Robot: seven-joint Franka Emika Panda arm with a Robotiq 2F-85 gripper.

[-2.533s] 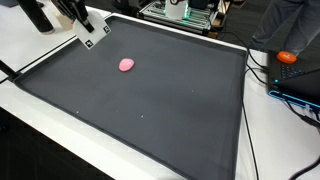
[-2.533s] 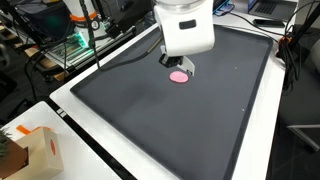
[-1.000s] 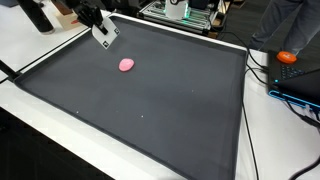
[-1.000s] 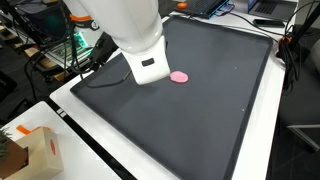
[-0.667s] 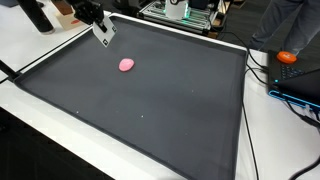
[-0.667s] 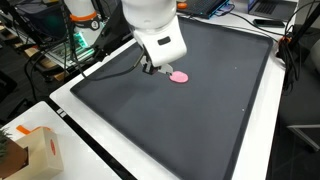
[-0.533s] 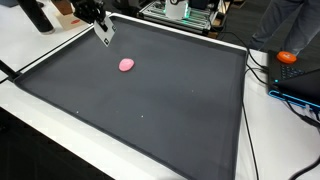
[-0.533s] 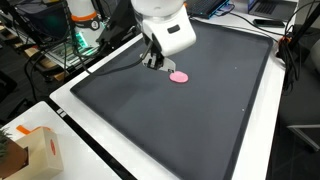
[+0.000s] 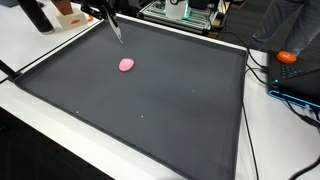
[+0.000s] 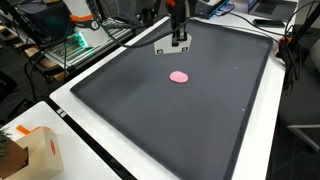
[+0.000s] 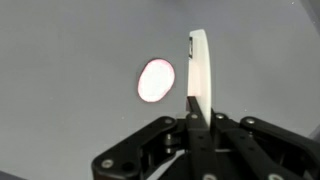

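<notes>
Our gripper [image 11: 197, 42] looks clenched: in the wrist view we see a thin white plate as one pale upright slab, and the dark linkage behind it is drawn in to the middle. The plate sits between the fingers, and they touch no other loose thing. In one exterior view the gripper [image 9: 118, 36] [image 10: 179, 44] with the plate reads as a single thin blade hanging over the black mat [image 9: 180, 110]. Its tips hover well above the mat.

The gripper stands close to the mat's far corner in an exterior view [image 9: 106, 18], just inside the edge that runs along the back. The nearest other thing to it is the pink lump [image 9: 126, 64], which lies flat on the mat, inward from that corner and apart from the fingers. In the wrist view the pink lump [image 11: 155, 80] lies just beside the plate, with a strip of bare mat between them. In an exterior view it [image 10: 179, 76] rests nearer the mat's middle than the gripper does.

Off the mat, a cardboard box [image 10: 35, 150] stands on the white table [image 10: 100, 138] beyond a near corner; we cannot see into it. An orange object [image 9: 287, 57] sits past the opposite edge.
</notes>
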